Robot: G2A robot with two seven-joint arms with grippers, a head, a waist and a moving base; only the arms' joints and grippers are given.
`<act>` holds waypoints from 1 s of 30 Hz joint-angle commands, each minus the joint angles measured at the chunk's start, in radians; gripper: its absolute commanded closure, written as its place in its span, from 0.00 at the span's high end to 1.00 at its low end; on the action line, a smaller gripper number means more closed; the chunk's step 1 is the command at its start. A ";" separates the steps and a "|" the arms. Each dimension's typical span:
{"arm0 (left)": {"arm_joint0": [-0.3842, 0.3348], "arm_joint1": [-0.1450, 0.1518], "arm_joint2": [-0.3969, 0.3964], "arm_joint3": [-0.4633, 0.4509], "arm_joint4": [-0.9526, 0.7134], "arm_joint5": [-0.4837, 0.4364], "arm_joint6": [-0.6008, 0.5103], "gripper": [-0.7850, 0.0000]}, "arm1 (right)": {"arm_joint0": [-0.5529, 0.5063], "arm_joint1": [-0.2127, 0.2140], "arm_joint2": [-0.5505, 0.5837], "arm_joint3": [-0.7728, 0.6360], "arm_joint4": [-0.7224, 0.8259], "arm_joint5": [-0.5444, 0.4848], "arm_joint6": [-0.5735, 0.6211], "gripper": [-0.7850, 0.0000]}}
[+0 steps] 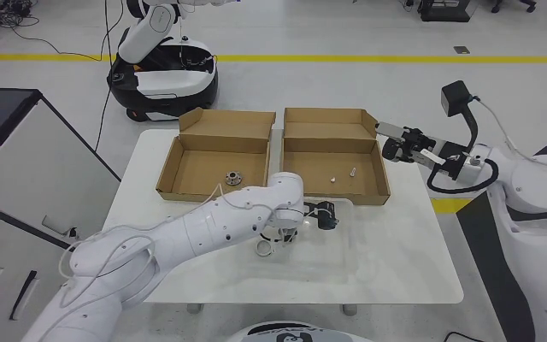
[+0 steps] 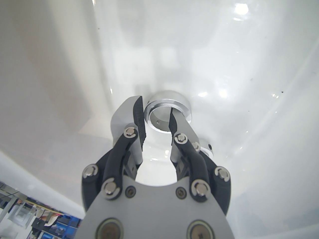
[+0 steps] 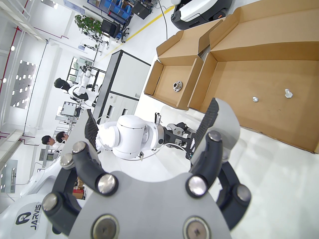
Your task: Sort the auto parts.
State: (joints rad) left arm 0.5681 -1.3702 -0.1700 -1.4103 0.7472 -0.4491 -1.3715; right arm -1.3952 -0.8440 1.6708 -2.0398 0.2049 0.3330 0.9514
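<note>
Top view — ring [image 1: 264, 249] seemingly between fingers [image 1: 274, 243]

Left box [image 1: 198, 168] holds flange [image 1: 233, 178], right box [image 1: 312, 168] beside it holds two bolts [image 1: 350, 171]; tray [image 1: 342, 256] before boxes, ring [image 2: 169, 98] in tray.

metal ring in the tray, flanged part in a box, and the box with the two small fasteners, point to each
metal ring [image 2: 172, 98], left wrist view, on its shiny outer wall
flanged part [image 1: 233, 179], top view, on its hub
box with the fasteners [image 1: 329, 124], top view, on its back flap
</note>
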 commanded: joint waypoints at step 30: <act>0.009 -0.021 0.000 0.077 0.016 -0.012 0.012 0.15 | 0.000 0.000 0.000 0.000 0.000 0.000 0.000 1.00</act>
State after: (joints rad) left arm 0.5761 -1.3899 -0.1702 -1.3373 0.7611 -0.4604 -1.3602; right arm -1.3952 -0.8440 1.6708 -2.0398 0.2049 0.3330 0.9514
